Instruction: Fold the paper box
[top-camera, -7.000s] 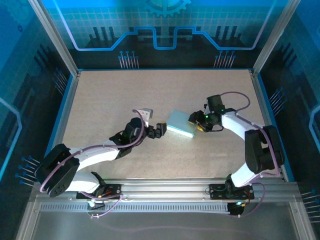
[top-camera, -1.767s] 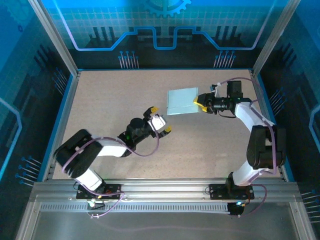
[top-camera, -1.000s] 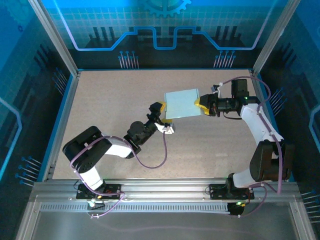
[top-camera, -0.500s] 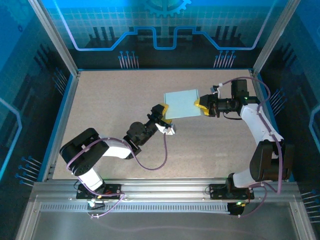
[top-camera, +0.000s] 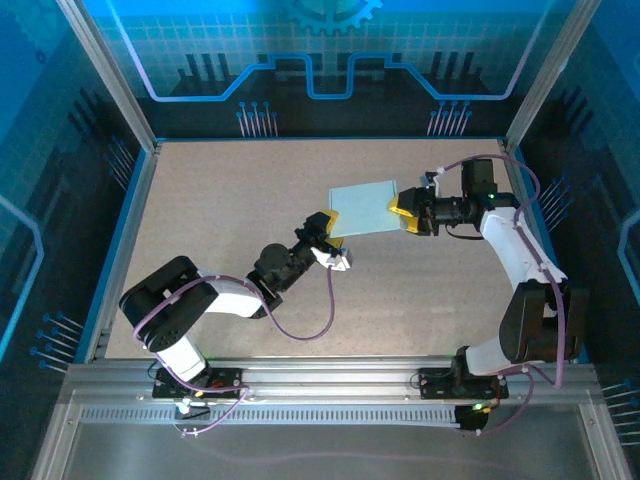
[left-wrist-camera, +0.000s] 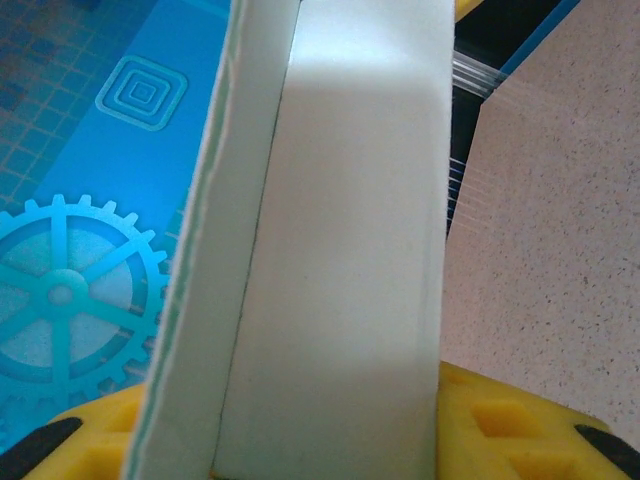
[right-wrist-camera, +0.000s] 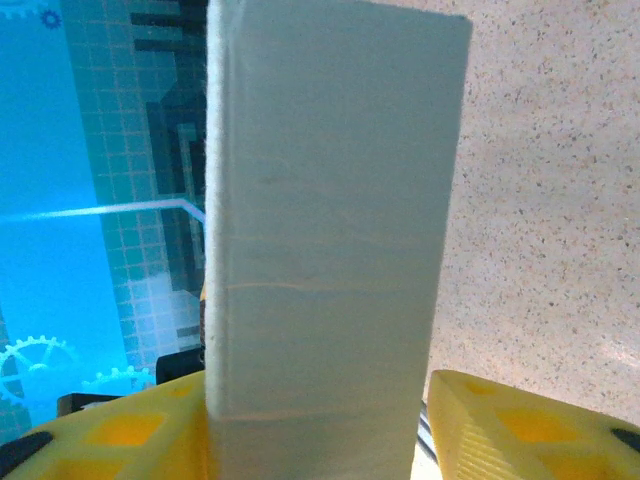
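Speckled worktop sits under the paper box, its long side running left to right. Left pincer pinches it. I cannot tell if the right pincer holds it.

The table is a speckled tan board, edged in blue, with a metal rail along its near side. A purple cable loops low over it — whether it actually rests there, I can't tell.

a speckled beige table sits inside blue-lit panels printed with gears and circuit lines.
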